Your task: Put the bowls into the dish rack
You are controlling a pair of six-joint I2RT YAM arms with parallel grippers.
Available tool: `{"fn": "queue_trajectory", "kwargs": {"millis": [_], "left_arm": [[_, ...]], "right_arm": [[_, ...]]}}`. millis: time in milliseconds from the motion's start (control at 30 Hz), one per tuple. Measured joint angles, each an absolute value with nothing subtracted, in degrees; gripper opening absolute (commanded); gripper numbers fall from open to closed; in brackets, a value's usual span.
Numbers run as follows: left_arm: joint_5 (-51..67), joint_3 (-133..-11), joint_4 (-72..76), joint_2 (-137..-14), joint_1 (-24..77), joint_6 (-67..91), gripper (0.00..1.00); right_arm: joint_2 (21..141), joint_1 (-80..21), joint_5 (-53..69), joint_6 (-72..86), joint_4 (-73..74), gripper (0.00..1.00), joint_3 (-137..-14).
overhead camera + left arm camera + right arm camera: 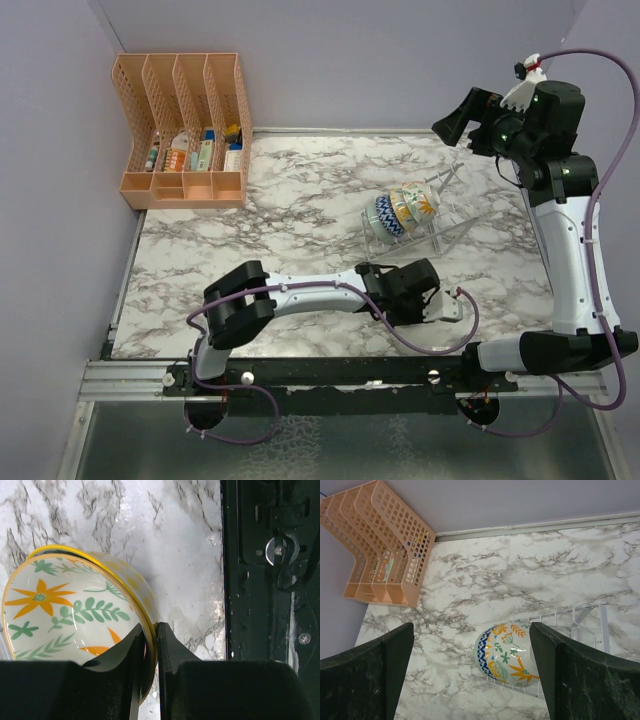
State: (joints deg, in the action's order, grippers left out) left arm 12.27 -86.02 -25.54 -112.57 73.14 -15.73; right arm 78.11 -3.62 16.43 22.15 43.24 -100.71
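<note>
A yellow bowl (75, 605), white inside with orange flowers and green leaves, lies tilted on the marble near the table's front edge. My left gripper (152, 630) is shut on its rim, one finger inside and one outside. In the top view the left gripper (420, 290) hides this bowl. The wire dish rack (440, 232) stands right of centre and holds bowls on edge, the blue-orange floral bowl (386, 215) at its left end. That bowl (507, 652) and the rack (585, 617) also show in the right wrist view. My right gripper (455, 118) is open and empty, high above the back right.
An orange slotted file organizer (185, 130) with small items stands at the back left corner and shows in the right wrist view (385, 545). The black base rail (270, 580) runs close in front of the yellow bowl. Grey walls enclose the table.
</note>
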Motion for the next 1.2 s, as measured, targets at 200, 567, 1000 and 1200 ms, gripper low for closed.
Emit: {"fn": "queue_trajectory", "kwargs": {"millis": [200, 567, 1000, 1200], "left_arm": [[10.50, -80.55, -24.99, -108.36, 72.49, -15.09, 0.16], [7.97, -73.97, -25.39, -103.11, 69.78, -13.30, 0.31], [6.37, -69.73, -26.94, -99.04, 69.32, -11.29, 0.25], [5.28, -68.20, -27.44, -94.28, 68.36, -11.05, 0.58]], "right_arm": [[77.73, -3.62, 16.43, 22.15, 43.22, 0.99, -99.09], [77.01, -3.62, 16.69, 22.22, 42.76, 0.98, -97.14], [76.36, -3.62, 17.21, 22.20, 42.37, 0.98, -96.55], [76.36, -3.62, 17.41, 22.20, 42.28, 0.98, -96.47]]}}
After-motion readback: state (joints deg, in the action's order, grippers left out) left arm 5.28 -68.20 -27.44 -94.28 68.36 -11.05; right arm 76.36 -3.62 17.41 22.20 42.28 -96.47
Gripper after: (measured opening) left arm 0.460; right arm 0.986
